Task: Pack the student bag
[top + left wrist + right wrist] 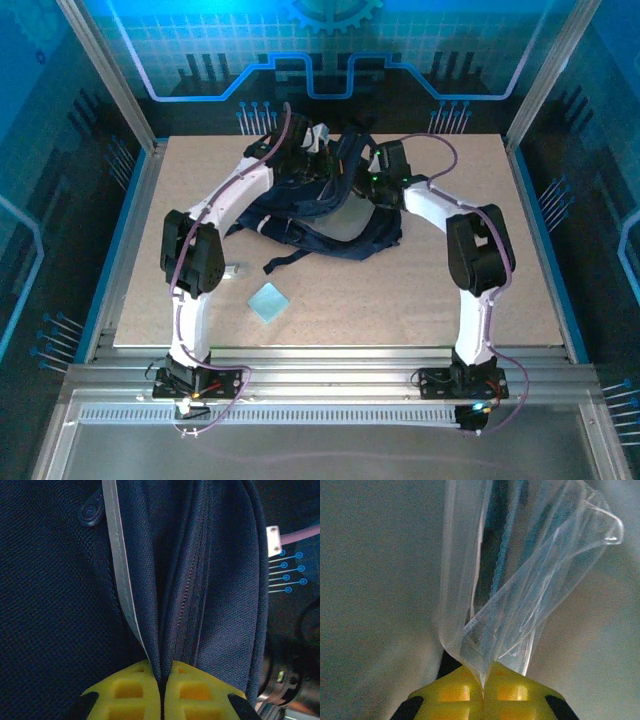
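Currently: two grips recorded.
Navy backpack (pixel 220 610) is pinched by left claw (pixel 162 682); clear plastic (pixel 520 595) by right claw (pixel 483 686).

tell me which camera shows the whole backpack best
Top external: the student bag lies whole on the table, straps spread. Left wrist gives a close-up of its navy fabric and grey stripe, pinched by the left gripper. Right wrist: a blurred grey backdrop behind clear plastic, unidentifiable.

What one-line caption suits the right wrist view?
The right gripper shut on the lower edge of a crumpled clear plastic bag.
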